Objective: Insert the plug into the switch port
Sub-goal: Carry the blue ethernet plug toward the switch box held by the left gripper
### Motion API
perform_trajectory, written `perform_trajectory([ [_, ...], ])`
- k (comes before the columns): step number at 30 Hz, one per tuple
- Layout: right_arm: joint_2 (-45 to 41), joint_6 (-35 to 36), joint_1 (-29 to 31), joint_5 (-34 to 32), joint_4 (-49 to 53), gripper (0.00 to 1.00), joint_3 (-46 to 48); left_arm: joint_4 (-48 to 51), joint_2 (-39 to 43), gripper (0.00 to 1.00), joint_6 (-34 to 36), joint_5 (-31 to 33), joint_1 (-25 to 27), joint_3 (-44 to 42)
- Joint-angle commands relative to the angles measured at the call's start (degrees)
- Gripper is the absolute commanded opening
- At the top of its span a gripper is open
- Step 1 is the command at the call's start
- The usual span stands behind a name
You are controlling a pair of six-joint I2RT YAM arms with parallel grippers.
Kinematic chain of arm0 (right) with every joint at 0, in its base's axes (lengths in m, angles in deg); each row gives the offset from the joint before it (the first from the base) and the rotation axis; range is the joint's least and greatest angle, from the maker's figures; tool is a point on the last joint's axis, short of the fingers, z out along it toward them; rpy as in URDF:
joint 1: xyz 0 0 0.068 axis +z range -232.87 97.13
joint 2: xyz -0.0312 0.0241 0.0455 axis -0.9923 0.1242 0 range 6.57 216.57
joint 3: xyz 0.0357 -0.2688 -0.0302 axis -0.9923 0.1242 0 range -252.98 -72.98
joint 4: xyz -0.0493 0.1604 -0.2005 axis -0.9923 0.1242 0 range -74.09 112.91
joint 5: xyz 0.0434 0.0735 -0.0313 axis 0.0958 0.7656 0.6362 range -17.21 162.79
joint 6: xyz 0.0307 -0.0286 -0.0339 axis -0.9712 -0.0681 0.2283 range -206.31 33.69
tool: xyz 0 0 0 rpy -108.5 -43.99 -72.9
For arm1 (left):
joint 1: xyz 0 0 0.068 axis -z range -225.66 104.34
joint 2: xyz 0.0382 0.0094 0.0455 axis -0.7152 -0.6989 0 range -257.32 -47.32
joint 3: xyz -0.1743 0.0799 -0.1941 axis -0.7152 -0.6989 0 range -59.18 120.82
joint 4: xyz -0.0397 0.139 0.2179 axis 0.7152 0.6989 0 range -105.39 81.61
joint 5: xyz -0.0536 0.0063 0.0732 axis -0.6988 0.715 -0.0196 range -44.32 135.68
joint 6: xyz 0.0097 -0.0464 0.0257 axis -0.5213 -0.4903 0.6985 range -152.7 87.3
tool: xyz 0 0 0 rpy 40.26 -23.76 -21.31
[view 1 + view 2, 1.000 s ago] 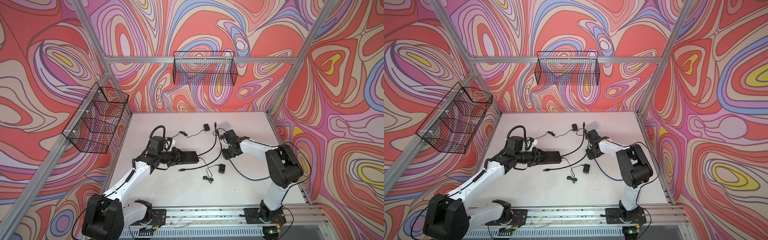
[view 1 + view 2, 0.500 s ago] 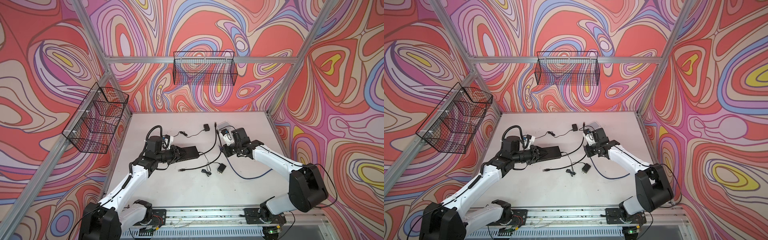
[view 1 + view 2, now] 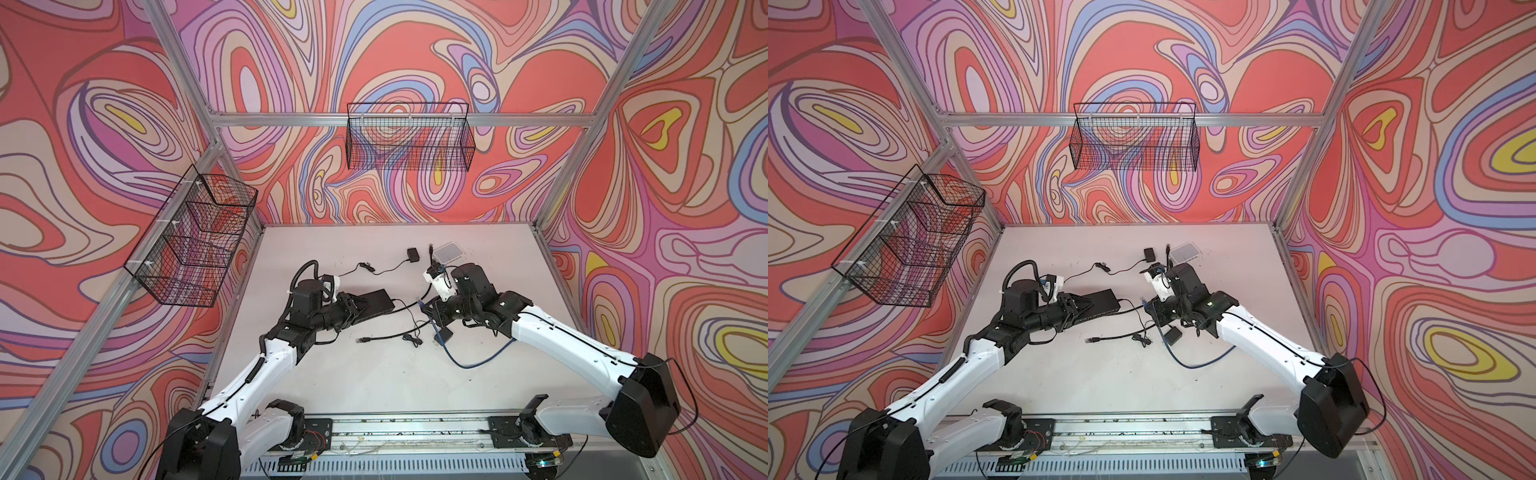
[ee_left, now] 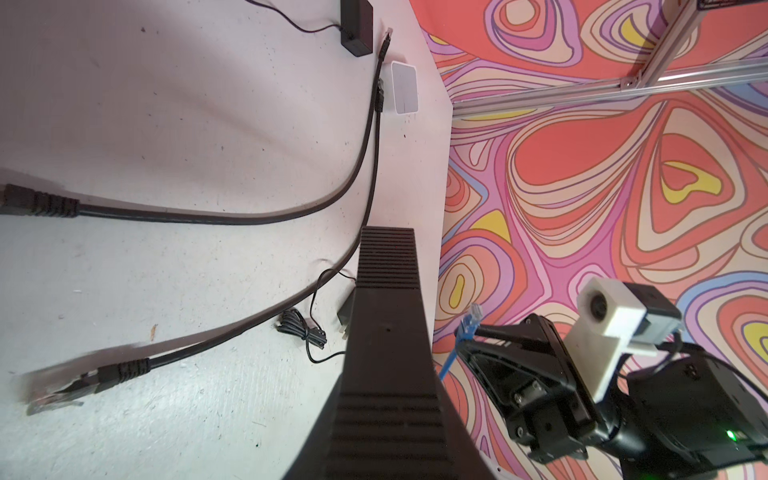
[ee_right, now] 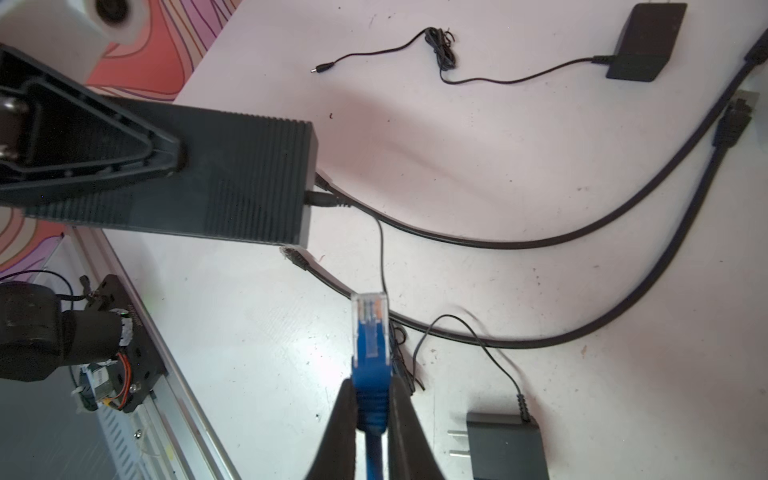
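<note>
Though tight in right tool [image 5: 371, 388], plug [image 5: 370, 328] apart from switch [image 5: 241, 174].

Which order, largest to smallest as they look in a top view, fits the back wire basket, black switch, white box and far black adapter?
1. back wire basket
2. black switch, partly hidden
3. white box
4. far black adapter

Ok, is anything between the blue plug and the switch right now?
Nothing visible does. The right end effector holds the blue plug clear of the switch, open air between. Black cables lie on the table below them.
</note>
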Motion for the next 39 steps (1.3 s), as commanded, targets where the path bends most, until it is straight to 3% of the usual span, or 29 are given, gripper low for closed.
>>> perform_trajectory([
  [1,-0.5,-2.8,2.7,0.5,-0.4,0.0,0.9,-5.6,1.1,0.07,-2.8,2.8,1.2,-0.4],
  [20,9.2,-7.4,12.8,2.5,-10.1,0.0,-4.1,-12.3,0.9,0.06,-8.1,8.7,5.0,-3.6],
  [30,11.2,-10.7,13.7,5.7,-16.4,0.0,-4.3,-14.0,1.0,0.06,-8.4,8.5,5.0,-4.1],
  [39,12.6,-11.0,13.8,3.2,-15.4,0.0,-5.1,-15.6,1.8,0.06,-9.1,8.9,5.0,-6.9],
])
